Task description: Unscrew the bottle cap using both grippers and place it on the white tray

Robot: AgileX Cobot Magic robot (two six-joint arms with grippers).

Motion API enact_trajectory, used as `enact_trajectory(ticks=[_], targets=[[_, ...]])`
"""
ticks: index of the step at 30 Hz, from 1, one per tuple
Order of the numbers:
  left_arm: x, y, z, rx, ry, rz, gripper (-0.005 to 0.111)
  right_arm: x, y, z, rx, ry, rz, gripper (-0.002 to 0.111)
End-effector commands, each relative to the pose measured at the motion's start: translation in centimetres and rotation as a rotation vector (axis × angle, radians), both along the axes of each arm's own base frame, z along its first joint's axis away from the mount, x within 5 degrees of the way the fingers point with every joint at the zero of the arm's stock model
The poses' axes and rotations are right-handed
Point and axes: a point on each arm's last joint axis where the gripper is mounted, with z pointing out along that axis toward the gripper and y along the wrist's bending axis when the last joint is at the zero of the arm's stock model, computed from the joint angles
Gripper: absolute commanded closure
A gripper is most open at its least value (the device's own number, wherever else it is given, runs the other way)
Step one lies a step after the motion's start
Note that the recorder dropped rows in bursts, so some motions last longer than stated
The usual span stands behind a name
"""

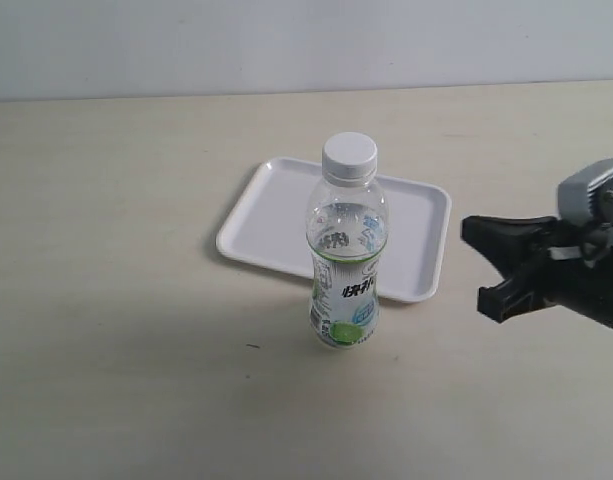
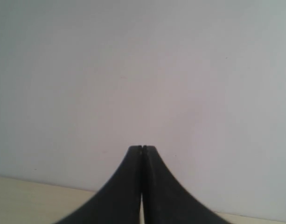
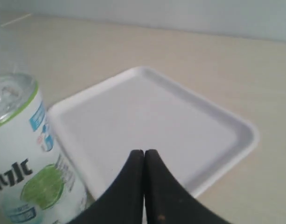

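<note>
Right wrist view: right gripper (image 3: 143,152) and left gripper (image 2: 143,147) are recorded closed and empty, the bottle (image 3: 26,177) standing near the right tips with the white tray (image 3: 156,121) beyond; the bottle cap (image 1: 349,155), seated on the neck and judged light and rigid, is best gripped by its side wall.

Cropped, hidden and blurred items, all three views.
Right gripper (image 3: 143,151): finger bases cut by the frame edge, and the arm behind it is cropped in the exterior view. Bottle (image 3: 26,163), just beside this gripper's tips: neck and cap (image 1: 349,152) fall outside the right wrist frame, label print blurred. White tray (image 3: 240,130), beyond the tips: part of the rim is hidden behind gripper and bottle. Left gripper (image 2: 142,148): only the joined tips show, bases cropped.
</note>
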Motion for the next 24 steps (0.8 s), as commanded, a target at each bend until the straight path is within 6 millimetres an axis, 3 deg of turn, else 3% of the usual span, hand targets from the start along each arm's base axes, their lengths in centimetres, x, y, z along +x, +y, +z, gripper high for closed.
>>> enact_trajectory(ticks=[1, 3, 6, 11, 14, 19, 24], targets=[[-0.1, -0.4, 0.0, 0.064, -0.014, -0.028, 0.107, -4.2, -1.7, 2.9, 0.046, -0.189, -0.279, 0.108], [0.1, -0.8, -0.1, 0.113, -0.004, -0.065, 0.107, -5.0, -1.9, 4.7, 0.059, -0.301, -0.311, 0.108], [0.6, -2.0, -0.3, 0.214, 0.007, -0.168, 0.107, -6.4, -1.2, 5.2, 0.05, -0.221, -0.243, 0.108], [2.9, -2.8, -0.8, 0.3, 0.155, -0.218, 0.107, -7.9, -1.3, 6.6, 0.026, -0.274, -0.274, 0.108], [5.1, -3.7, -0.2, 0.347, 0.229, -0.286, 0.107, -8.5, -1.6, 7.0, 0.002, -0.287, -0.307, 0.108], [9.4, -6.6, -0.2, 0.417, 0.242, -0.572, 0.107, -9.0, -1.7, 7.5, -0.003, -0.321, -0.317, 0.108], [13.4, -8.1, -3.6, 0.555, 0.304, -0.729, 0.107, -9.1, -1.7, 7.3, -0.012, -0.303, -0.326, 0.108]])
